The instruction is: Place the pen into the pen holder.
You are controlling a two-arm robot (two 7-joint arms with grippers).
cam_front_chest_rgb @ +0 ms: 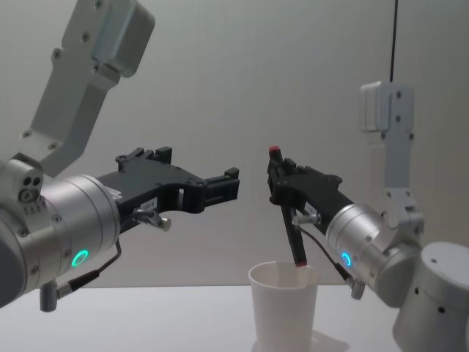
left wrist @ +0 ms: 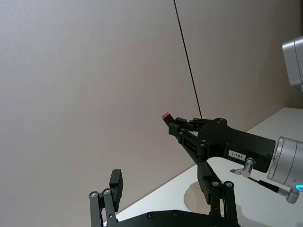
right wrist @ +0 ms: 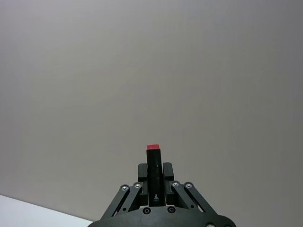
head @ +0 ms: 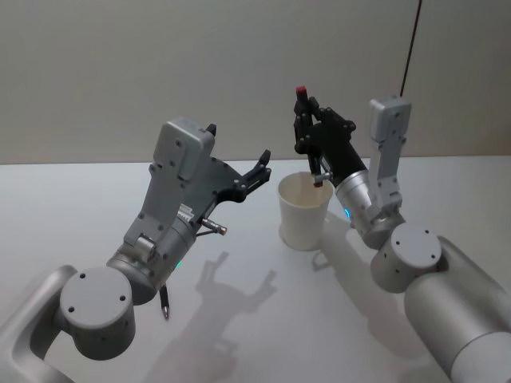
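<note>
My right fingers [head: 299, 126] were closed around the pen [cam_front_chest_rgb: 292, 235], high above the white worktop [head: 80, 199]. I held the pen near its upper part, almost upright and a little tilted. Its red cap stood out above my fingers and its thin shaft hung down below them. The lower end of the pen was right at the mouth of the pen holder [cam_front_chest_rgb: 284, 315]; whether it was already under the rim or only level with it, I could not tell. The pen holder stood upright on the worktop, just in front of my right arm and between my two arms. In the right wrist view the dark body of the pen sat squeezed in the middle, between my two fingers.

My left fingers [head: 257, 169] were spread open and gripped nothing. They hung in the air to the left of the pen holder, pointing toward it but apart from it.
</note>
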